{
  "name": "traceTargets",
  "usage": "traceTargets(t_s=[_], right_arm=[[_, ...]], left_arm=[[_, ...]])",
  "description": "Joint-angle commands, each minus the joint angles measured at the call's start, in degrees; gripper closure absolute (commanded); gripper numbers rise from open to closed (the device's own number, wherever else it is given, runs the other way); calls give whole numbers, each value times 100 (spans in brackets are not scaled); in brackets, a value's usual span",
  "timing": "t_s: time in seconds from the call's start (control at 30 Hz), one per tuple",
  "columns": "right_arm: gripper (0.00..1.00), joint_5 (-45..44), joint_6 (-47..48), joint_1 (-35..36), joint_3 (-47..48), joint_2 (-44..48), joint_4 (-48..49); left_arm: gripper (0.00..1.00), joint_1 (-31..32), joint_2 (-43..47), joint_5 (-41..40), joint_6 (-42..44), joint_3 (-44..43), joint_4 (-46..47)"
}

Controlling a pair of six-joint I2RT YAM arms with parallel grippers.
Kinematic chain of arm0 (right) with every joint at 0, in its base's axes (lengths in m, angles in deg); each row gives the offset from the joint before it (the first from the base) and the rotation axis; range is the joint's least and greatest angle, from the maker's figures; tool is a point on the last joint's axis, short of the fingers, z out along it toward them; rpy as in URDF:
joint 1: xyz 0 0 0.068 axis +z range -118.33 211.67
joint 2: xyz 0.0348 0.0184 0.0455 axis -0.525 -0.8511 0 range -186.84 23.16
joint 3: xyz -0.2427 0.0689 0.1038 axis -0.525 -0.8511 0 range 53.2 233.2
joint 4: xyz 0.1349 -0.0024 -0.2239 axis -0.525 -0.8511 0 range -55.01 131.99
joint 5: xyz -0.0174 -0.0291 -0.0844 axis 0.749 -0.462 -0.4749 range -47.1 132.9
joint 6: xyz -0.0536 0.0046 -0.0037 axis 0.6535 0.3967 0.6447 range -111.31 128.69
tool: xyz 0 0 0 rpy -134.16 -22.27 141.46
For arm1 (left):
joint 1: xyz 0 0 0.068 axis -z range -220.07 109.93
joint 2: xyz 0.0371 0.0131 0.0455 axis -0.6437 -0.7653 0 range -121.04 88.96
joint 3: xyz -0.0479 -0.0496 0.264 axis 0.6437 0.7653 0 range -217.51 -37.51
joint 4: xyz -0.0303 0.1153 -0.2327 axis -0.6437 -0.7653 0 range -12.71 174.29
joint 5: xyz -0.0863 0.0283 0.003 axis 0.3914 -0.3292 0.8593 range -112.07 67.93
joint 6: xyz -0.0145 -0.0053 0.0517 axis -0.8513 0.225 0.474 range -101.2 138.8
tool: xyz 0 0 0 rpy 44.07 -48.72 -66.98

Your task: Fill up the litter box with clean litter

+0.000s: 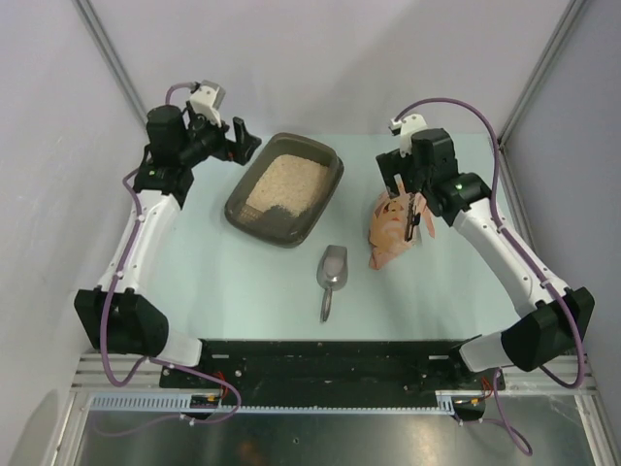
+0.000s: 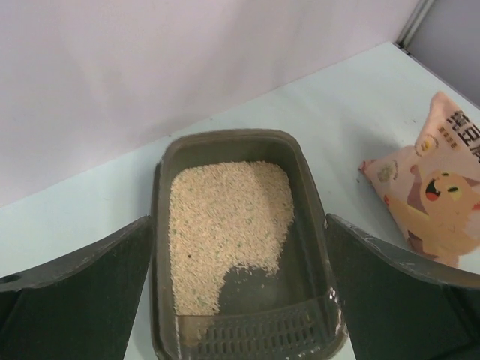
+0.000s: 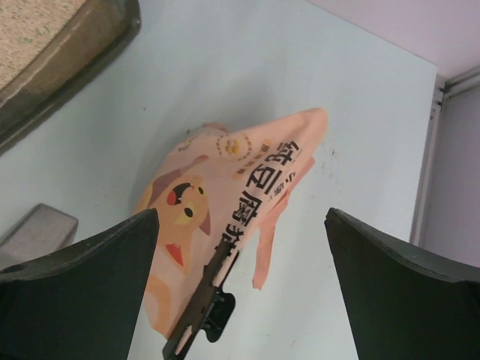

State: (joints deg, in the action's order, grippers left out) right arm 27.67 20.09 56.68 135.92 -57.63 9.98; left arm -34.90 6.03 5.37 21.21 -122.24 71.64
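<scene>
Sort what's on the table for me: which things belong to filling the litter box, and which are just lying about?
Belongs to the job: litter box, partly filled; clean litter inside it; pink cartoon bag below the open right gripper, likely the litter's source.
Lying about: grey metal scoop, flat on the table, in neither gripper.

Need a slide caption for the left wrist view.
Open jaws frame the litter box, litter covering most of its floor.
</scene>
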Motion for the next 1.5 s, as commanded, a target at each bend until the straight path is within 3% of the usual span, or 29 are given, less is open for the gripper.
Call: traceTargets(t_s=[0.0,0.23,0.43,0.57,0.73,1.23,1.47], right_arm=[[0,315,195,-207,297,222,-349],[2,678,21,-953,455,328,-982],[14,1704,-279,-1772,412,275,-1509],[20,2303,-156,-1781,324,249,-1747],[25,2261,-243,-1510,324,-32,-1572],[36,2058,-1429,-1333,526,-1394,-1317],[40,2199,-1457,-1166,886,-1975,-1246]], left_arm=[[0,133,260,393,163,351,-54],[0,493,647,578,399,1325,-98],[0,993,788,377,1006,1960,-229],[0,1170,481,60,1078,1759,-309],[2,1215,147,24,770,1477,-335],[0,1215,779,165,725,2100,-335],[0,1215,911,235,743,2312,-326]])
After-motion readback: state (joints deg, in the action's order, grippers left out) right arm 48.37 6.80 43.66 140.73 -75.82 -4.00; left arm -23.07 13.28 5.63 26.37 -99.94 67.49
